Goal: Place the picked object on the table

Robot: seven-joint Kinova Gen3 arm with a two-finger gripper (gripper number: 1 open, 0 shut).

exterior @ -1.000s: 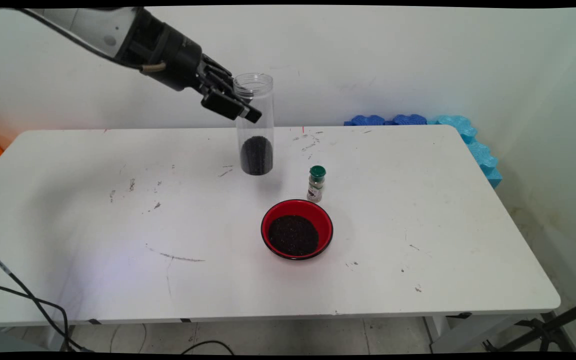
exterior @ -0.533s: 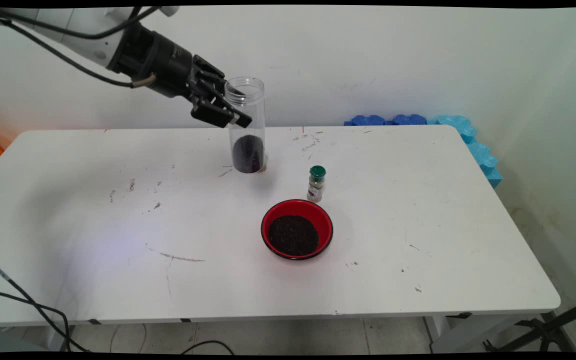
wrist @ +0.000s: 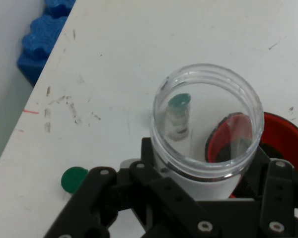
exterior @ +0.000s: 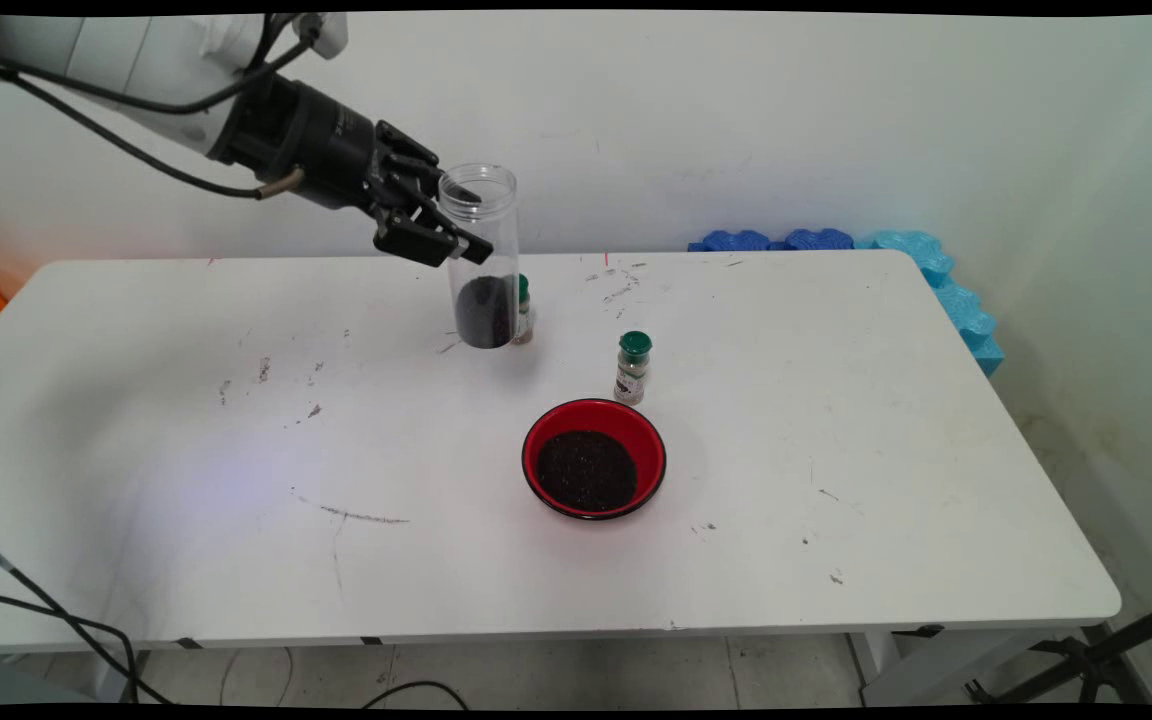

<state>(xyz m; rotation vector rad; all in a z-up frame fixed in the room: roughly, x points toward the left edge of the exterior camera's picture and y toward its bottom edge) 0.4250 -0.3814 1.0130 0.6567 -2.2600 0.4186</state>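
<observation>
My gripper [exterior: 433, 237] is shut on a tall clear plastic jar [exterior: 481, 262], gripping its upper part from the left. The jar is open at the top, nearly upright, and has dark granules at the bottom. It is held up off the table. In the hand view the jar's mouth [wrist: 208, 119] sits between the fingers of the gripper [wrist: 206, 173]. A small green-capped bottle [exterior: 523, 312] stands just behind the jar on its right. A second green-capped bottle [exterior: 633, 367] stands further right, next to a red bowl [exterior: 593, 470] of dark granules.
The white table [exterior: 236, 450] is scuffed. Blue foam pieces [exterior: 836, 241] lie along the wall at the table's far right corner. In the hand view I see two green caps [wrist: 73, 179] from above, the red bowl [wrist: 285, 136] and the blue foam [wrist: 39, 34].
My gripper has carried the jar a little to the left and slightly down. The small bottle behind the jar now shows on its right.
</observation>
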